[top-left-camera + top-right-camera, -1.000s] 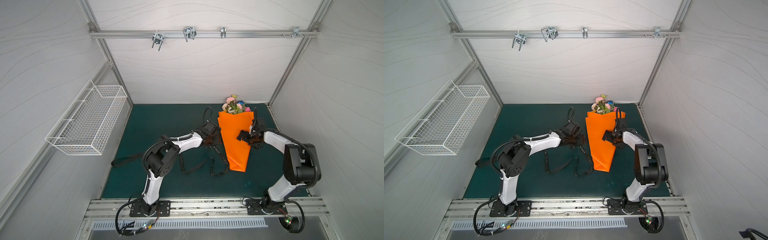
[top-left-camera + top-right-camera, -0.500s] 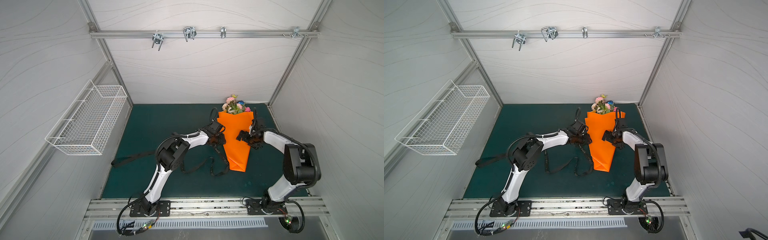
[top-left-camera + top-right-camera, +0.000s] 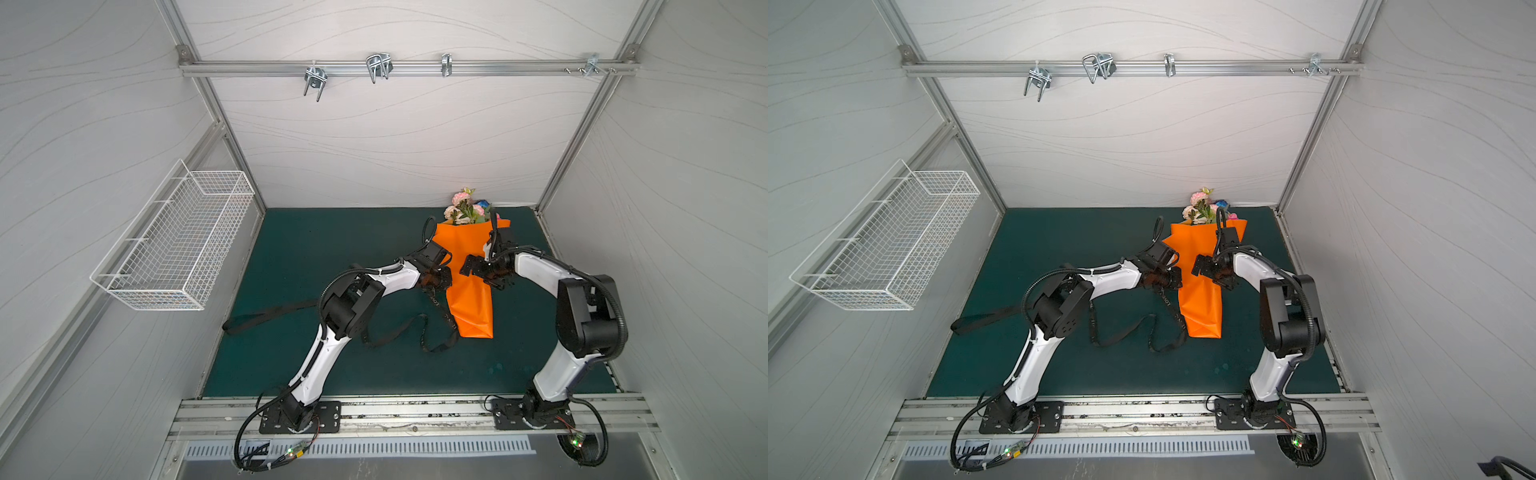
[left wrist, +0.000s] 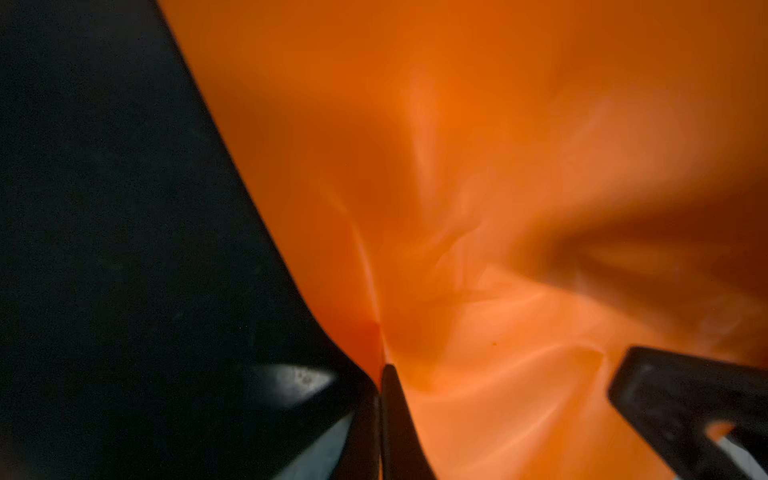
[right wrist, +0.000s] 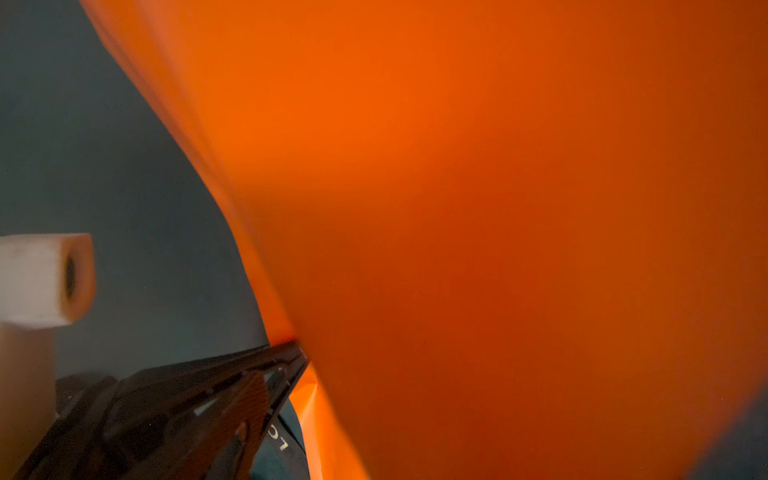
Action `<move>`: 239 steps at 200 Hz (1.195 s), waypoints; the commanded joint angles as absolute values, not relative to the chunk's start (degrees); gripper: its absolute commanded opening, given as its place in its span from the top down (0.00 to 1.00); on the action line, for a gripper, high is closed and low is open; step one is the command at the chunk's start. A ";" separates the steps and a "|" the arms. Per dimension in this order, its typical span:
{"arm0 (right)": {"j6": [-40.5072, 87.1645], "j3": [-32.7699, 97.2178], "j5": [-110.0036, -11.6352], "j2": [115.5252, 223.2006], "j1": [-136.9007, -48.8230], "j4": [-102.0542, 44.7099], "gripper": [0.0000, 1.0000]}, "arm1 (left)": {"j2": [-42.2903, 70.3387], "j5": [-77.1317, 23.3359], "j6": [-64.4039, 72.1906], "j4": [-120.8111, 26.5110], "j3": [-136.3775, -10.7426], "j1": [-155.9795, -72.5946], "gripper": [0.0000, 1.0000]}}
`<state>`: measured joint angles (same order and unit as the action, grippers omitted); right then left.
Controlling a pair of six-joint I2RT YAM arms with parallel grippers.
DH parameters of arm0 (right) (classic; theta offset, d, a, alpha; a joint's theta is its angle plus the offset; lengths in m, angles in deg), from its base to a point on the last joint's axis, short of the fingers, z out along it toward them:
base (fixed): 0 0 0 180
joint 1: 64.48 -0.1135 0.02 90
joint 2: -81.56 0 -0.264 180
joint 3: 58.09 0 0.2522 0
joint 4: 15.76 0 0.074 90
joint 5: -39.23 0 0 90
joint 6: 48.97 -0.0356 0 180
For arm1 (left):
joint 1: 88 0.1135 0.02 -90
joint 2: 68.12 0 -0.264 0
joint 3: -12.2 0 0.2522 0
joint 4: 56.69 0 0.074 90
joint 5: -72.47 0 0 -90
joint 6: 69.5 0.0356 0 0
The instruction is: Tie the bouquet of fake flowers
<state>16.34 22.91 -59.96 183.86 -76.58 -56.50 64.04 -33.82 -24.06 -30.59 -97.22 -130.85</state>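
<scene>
Orange everywhere: a sheet of smooth orange wrapping paper [image 5: 498, 208] fills most of the frame, soft and out of focus, bright in places and shading to a deeper rust elsewhere. Its curved edge sweeps across, and beyond that edge lies a dark teal mat [image 5: 104, 145]. Over the mat juts a white block with a round hole [image 5: 37, 278], its holed face tinted orange. A black slotted gripper finger [image 5: 187, 403] reaches in, its tip touching the paper's edge. Just beside that tip, a black ribbon with white lettering [image 5: 282, 444] peeks out next to a small creased fold of the paper.
</scene>
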 commanded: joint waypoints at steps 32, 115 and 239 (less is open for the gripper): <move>19.35 30.51 -54.91 191.68 -79.83 -63.96 0.01 | 66.93 -35.54 -24.62 -30.39 -97.81 -131.55 1.00; 21.12 34.04 -47.76 199.85 -82.95 -71.44 0.01 | 66.95 -36.16 -25.15 -31.24 -97.57 -131.51 1.00; 23.84 37.23 -47.31 202.14 -82.85 -76.37 1.00 | 55.01 -34.55 -28.17 -34.90 -88.23 -129.57 0.79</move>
<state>22.42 38.15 -48.55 198.03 -83.51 -71.85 61.13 -35.61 -26.83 -34.85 -91.97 -131.11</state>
